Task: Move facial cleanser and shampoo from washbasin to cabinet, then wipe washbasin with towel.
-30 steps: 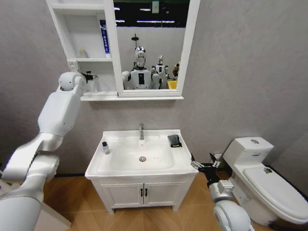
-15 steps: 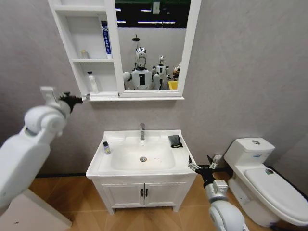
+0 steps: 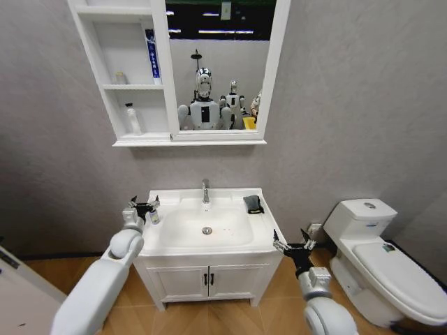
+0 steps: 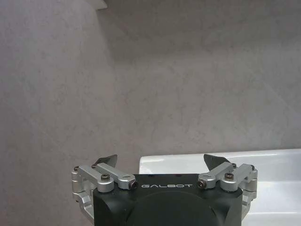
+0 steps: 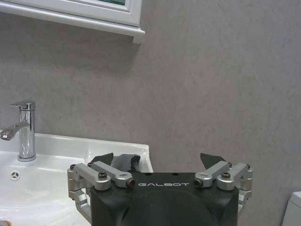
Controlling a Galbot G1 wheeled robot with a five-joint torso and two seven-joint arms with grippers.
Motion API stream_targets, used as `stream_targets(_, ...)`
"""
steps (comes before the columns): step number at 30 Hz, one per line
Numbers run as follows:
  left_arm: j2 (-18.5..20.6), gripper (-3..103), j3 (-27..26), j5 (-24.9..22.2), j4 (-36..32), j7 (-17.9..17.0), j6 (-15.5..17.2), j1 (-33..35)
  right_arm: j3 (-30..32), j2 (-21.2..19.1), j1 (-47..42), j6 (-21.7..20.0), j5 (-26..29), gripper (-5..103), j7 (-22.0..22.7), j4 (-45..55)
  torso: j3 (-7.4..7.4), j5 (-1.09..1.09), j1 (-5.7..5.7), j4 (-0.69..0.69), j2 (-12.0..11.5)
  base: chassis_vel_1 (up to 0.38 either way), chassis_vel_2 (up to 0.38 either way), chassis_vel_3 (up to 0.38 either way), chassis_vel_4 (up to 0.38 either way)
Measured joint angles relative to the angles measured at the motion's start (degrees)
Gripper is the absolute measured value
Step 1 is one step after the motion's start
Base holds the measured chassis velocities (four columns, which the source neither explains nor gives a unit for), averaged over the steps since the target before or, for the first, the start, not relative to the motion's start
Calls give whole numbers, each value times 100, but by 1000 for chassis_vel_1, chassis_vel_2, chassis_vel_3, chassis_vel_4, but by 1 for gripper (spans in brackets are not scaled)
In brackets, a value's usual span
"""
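- Light is bright and even, coming from overhead; ceiling strip lamps show as reflections in the mirror (image 3: pixel 220 66) at the upper centre of the head view.
- The cabinet (image 3: pixel 129 73) throws a soft shadow on the grey wall (image 3: pixel 349 105) just beneath it.
- The washbasin (image 3: pixel 204 227) is near overexposed, with faint glare on its white rim.
- Straight edges bow toward the head view's corners.
- Both wrist views are sharp, and each dark gripper body at the bottom edge lies in shade.

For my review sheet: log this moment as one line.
left gripper: open, at washbasin left edge by small bottle | right gripper: open, idle at right front | towel: on rim
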Motion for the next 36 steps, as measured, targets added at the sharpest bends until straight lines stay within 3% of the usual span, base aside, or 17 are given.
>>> stream_targets(1, -197, 100, -6, 392, 535, 44, -179, -210, -19, 17, 48, -2, 24, 100, 37, 18, 0, 1, 0, -1, 0, 0, 0, 0, 0)
stream_targets(5, -305, 100, -3, 513, 819, 49, -206, -275, -8, 41, 48, -1, 39, 100, 77, -9, 0, -1, 0, 0, 0, 0, 0, 0, 0)
stream_targets(19, -290, 100, -16, 376, 990, 636, -4, -199, -5, 103, 87, 54, 23, 100, 82, -131, 0, -1, 0, 0, 0, 0, 0, 0, 0)
stream_targets(28, -320, 103, -57, 403, 1076, 674, 12, -147, 13, 106, 53, 60, 28, 100, 84, -133, 0, 0, 0, 0, 0, 0, 0, 0, 0)
stream_targets(31, -337, 96, -57, 396, 1097, 661, 47, -194, 0, 122, 48, 61, 31, 100, 87, -126, 0, 0, 0, 0, 0, 0, 0, 0, 0)
stream_targets(36, -353, 74, -36, 360, 1104, 714, 118, -214, -20, 142, 70, 60, 35, 100, 89, -128, 0, 0, 0, 0, 0, 0, 0, 0, 0)
